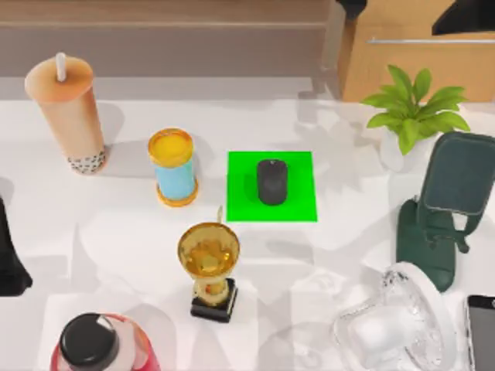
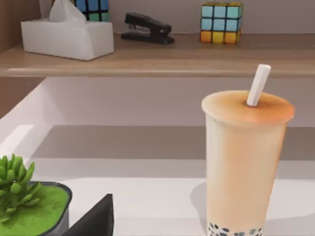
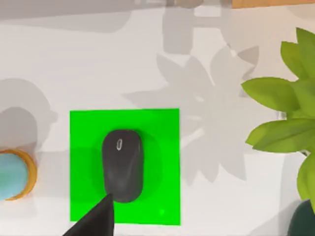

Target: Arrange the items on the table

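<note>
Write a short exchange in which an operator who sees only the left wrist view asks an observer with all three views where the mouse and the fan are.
Operator: I have the bubble-tea cup ahead. Where is the mouse?
Observer: The mouse lies on a green mat near the middle of the table, to the right of the cup.
Operator: And the fan?
Observer: The fan is at the lower right of the top view, just left of the smartphone.
</note>
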You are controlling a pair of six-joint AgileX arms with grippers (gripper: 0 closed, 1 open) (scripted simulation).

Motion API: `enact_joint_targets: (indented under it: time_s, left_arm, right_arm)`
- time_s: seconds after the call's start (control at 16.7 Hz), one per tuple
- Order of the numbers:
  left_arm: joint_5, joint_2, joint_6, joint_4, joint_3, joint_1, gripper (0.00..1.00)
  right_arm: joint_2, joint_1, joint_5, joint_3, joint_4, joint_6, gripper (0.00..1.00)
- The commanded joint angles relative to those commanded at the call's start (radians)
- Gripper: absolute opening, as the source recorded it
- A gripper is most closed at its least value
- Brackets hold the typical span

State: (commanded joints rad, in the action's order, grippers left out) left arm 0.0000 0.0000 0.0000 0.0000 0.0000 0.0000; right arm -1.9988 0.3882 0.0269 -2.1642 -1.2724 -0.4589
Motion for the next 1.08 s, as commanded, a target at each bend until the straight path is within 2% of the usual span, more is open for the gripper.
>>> enact_joint_targets:
  time_s: [0.42,0.66,0.9,1.08]
  left_arm:
    - [0.0,0.0,0.0,0.0,0.0,0.0,1.0]
    - [0.0,0.0,0.0,0.0,0.0,0.0,1.0]
    - [0.0,0.0,0.0,0.0,0.0,0.0,1.0]
    - [0.0,0.0,0.0,0.0,0.0,0.0,1.0]
  right_arm:
    - [0.474,-0.091,0.002,0.705,0.116,0.042,1.0]
    - [0.648,-0.111,-0.007,1.102,0.174,0.047,1.0]
    - [0.715,-0.112,-0.018,1.349,0.222,0.04,1.0]
    - [0.724,-0.102,-0.026,1.425,0.24,0.035,1.0]
